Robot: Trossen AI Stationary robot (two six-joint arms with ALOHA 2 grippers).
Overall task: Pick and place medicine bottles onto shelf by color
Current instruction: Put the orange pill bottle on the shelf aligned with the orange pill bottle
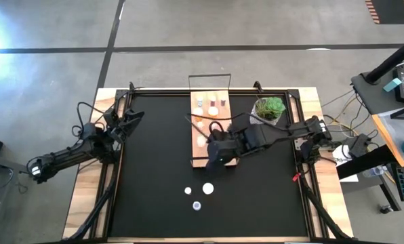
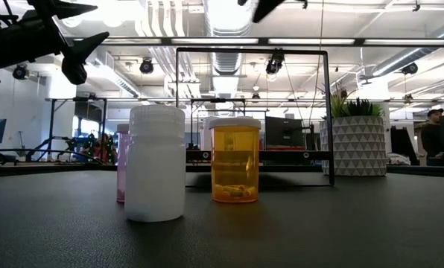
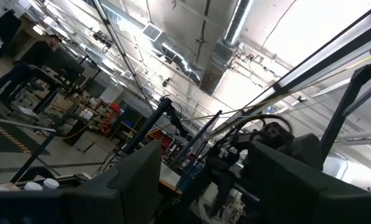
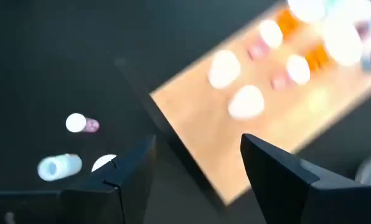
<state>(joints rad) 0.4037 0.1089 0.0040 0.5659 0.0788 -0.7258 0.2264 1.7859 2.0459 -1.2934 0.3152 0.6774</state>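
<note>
High view, right gripper [image 1: 214, 160] empty with fingers apart over near end of long light-wood shelf [image 1: 203, 122], three small pale-capped medicine bottles [image 1: 198, 194] near surface's front edge, left gripper [image 1: 129, 116] parted, empty, at left edge.

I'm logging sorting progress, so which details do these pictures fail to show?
- Contents of small bottles on the light-wood shelf: too small in the high view, blurred in the right wrist view.
- Pink bottle: mostly hidden behind the white plastic bottle in the low view.
</note>
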